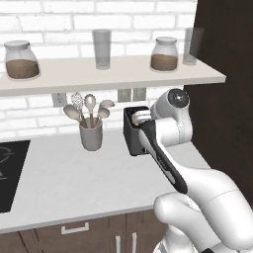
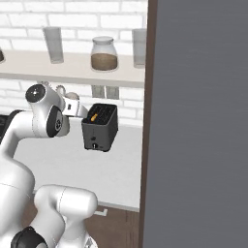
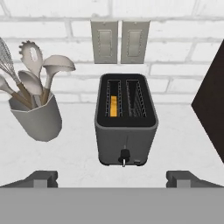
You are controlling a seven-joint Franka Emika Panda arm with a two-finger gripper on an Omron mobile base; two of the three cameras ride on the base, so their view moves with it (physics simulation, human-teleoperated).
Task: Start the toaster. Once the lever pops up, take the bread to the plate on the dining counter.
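Observation:
The dark grey toaster (image 3: 126,131) stands on the light grey worktop against the brick wall, its narrow face with the small knob (image 3: 124,156) turned toward me. The bread (image 3: 113,106) sits deep in the left slot, with just its orange-yellow edge showing. My gripper (image 3: 113,178) hovers open in front of and above the toaster, holding nothing, its fingertips (image 3: 41,177) spread wide apart. From the base, the toaster (image 1: 132,136) is partly behind my arm, and from the other side the toaster (image 2: 100,128) shows the bread (image 2: 94,117). The plate and the dining counter are out of view.
A grey utensil cup (image 3: 37,118) with spoons and a whisk stands left of the toaster. A tall dark cabinet (image 1: 222,99) walls off the right. A shelf (image 1: 108,74) with jars and glasses hangs above. A black cooktop (image 1: 10,168) lies far left.

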